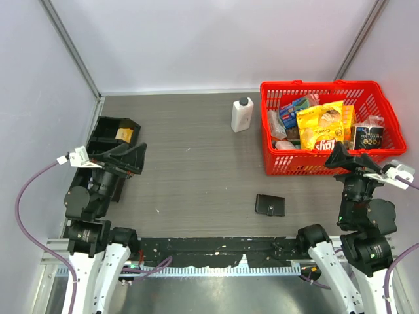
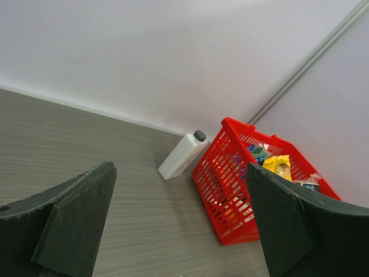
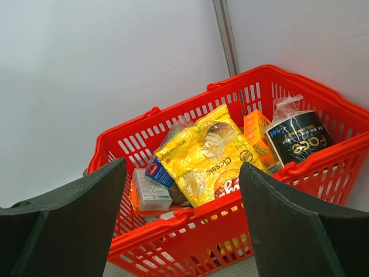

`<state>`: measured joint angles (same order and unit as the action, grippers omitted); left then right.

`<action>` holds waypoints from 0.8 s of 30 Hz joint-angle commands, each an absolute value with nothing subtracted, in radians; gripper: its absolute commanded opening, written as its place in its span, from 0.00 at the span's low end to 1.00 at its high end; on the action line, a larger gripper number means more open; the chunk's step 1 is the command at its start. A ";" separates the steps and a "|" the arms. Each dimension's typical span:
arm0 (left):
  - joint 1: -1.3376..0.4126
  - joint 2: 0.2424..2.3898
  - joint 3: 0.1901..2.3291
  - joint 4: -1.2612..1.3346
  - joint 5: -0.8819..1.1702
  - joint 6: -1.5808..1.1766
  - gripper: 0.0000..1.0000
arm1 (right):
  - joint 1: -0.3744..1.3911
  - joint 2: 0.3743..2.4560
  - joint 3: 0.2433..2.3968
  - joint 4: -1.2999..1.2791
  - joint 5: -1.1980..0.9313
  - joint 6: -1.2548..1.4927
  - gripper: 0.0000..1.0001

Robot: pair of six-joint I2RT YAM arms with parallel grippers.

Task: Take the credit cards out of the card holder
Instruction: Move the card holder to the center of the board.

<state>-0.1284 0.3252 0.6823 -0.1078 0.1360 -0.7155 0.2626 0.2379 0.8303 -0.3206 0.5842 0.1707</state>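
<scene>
On the table (image 1: 196, 163), one card holder (image 1: 270, 205), one basket (image 1: 264, 131), one bottle (image 1: 241, 116)

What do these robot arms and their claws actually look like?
Both arms have chunky black joints on white lower segments, with a purple cable running to each wrist. The left gripper and right gripper each have two broad, wedge-shaped matte black fingers.

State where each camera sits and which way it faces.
Top: above and behind the arms, looking down on the table, wallet, bottle and basket; both arms show.
Left wrist: on the left end effector, facing across the table toward bottle and basket; its open fingers show.
Right wrist: on the right end effector, facing into the basket; its open fingers show.
Shared: the basket is in all three; the bottle in top and left wrist.
</scene>
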 commanded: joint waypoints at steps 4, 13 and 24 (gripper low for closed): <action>-0.129 0.302 0.661 -0.179 0.012 -0.569 1.00 | 0.265 0.247 0.888 -0.367 0.523 0.195 0.84; -0.127 0.290 0.626 -0.252 -0.071 -0.479 1.00 | 0.267 0.287 0.890 -0.529 0.417 0.360 0.85; -0.129 0.272 0.499 -0.216 -0.046 -0.514 1.00 | 0.267 0.393 0.942 -0.892 0.436 0.675 0.84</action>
